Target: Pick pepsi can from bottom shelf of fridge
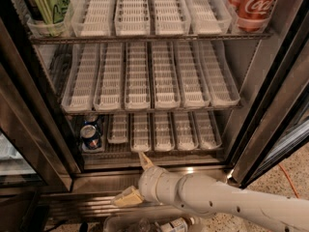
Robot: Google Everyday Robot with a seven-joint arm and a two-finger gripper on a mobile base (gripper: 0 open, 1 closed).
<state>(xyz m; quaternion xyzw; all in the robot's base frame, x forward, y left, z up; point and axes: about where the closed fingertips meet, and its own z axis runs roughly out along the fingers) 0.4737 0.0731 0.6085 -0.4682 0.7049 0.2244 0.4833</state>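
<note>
The pepsi can [91, 134], blue with a silver top, stands upright at the far left of the bottom shelf [166, 152] of the fridge [245, 83]. The shelf's short white lane trays beside it hold nothing. My gripper [136, 179] is open and empty, with one tan fingertip [145, 159] pointing up at the shelf's front edge and the other down-left. It hangs in front of the steel base, below and to the right of the can, apart from it.
A green can [46, 1] stands top left and red Coca-Cola cans [253, 4] top right. The middle rack holds long white trays [152, 76]. Dark door frames flank the opening. A clear bin with bottles [161, 224] sits below my arm.
</note>
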